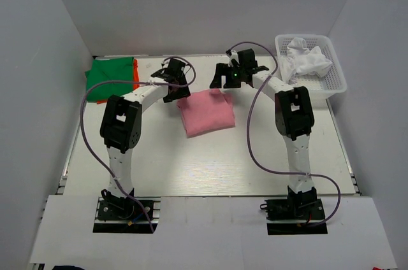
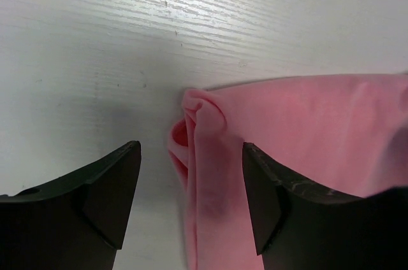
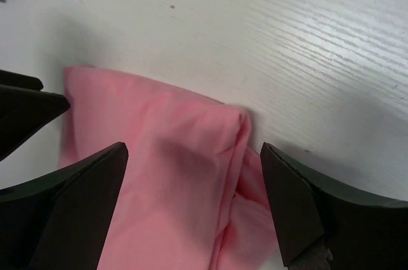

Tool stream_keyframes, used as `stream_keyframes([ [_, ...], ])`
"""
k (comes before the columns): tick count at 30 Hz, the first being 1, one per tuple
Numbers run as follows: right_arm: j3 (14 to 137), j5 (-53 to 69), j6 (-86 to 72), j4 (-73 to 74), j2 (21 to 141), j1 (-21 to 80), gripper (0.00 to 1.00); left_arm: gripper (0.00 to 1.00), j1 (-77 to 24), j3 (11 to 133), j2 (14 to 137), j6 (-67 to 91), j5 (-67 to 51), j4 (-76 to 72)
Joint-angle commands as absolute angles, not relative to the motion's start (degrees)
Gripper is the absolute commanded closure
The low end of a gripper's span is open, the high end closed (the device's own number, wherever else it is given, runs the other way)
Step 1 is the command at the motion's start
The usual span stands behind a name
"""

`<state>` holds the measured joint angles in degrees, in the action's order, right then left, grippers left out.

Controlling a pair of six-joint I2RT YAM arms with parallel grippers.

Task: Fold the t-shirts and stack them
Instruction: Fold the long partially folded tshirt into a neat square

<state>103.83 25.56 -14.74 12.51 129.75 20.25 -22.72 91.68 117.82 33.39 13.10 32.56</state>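
One pink t-shirt [image 1: 205, 112] lies folded mid-table. The left gripper [image 2: 191, 174] and right gripper [image 3: 194, 174] each straddle one far corner of it, fingers apart, gripping nothing. One green t-shirt [image 1: 109, 78] covers one orange t-shirt [image 1: 136, 72]. Crumpled white t-shirts [image 1: 306, 60], too bunched to count, fill one mesh basket [image 1: 338, 85].

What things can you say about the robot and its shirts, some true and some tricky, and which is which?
1. The soft pink cloth t-shirt lies folded on the white table. True.
2. The left arm's jaws are clamped shut on the pink t-shirt. False: they stand open, one on each side of the shirt's corner.
3. The white plastic mesh basket holds crumpled white cloth. True.
4. The folded green cloth t-shirt is inside the basket. False: it lies on the table at the far left, on top of an orange one.
5. The right arm's jaws stand open at the pink t-shirt's other far corner. True.
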Motion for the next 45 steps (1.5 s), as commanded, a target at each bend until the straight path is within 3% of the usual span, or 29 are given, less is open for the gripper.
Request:
stream_keyframes([
  [1, 107.13, 25.31, -13.71, 8.88, 131.22, 20.3, 0.1, 0.26, -22.85, 93.69, 117.85, 33.13, 12.3, 31.46],
  [6, 106.36, 24.17, -14.93, 5.2, 133.42, 20.3, 0.1, 0.35, -22.85, 94.21, 120.23, 33.13, 12.83, 29.62],
  [8, 106.78, 25.05, -15.73, 5.1, 134.47, 20.22, 0.12, 0.45, -22.85, 94.22, 121.03, 33.13, 12.83, 29.62],
  [12, 108.46, 27.59, -17.05, 5.54, 137.45, 20.3, 0.32, 0.62, -22.85, 95.8, 122.96, 33.13, 12.3, 29.62],
  [13, 109.15, 28.21, -17.83, 5.54, 137.81, 20.22, 0.41, 0.64, -22.85, 95.8, 122.96, 33.13, 11.7, 29.62],
  [15, 109.77, 28.04, -18.1, 5.71, 138.95, 20.48, 0.43, 0.65, -22.85, 95.8, 122.96, 33.13, 11.16, 29.01],
  [18, 110.65, 28.65, -18.72, 5.89, 139.92, 20.3, 0.6, 0.69, -22.85, 95.8, 122.96, 33.13, 11.16, 29.0],
  [19, 110.65, 29.09, -18.81, 5.54, 140.18, 20.13, 0.69, 0.72, -22.85, 95.8, 122.96, 33.66, 11.16, 29.0],
  [20, 110.57, 29.35, -19.24, 5.45, 139.92, 20.13, 0.86, 0.75, -22.85, 95.8, 122.96, 33.66, 11.16, 29.53],
  [22, 110.57, 29.27, -19.42, 5.01, 139.31, 20.39, 1.0, 0.86, -22.85, 95.8, 121.73, 33.66, 11.16, 29.53],
  [26, 109.69, 28.13, -18.55, 4.48, 136.68, 20.57, 1.0, 1.0, -22.85, 95.8, 119.01, 34.19, 12.39, 30.06],
  [45, 80.78, 19.61, -19.68, -8.44, 108.03, 20.48, 1.0, 1.0, -24.52, 83.32, 101.95, 31.29, 3.61, 16.52],
])
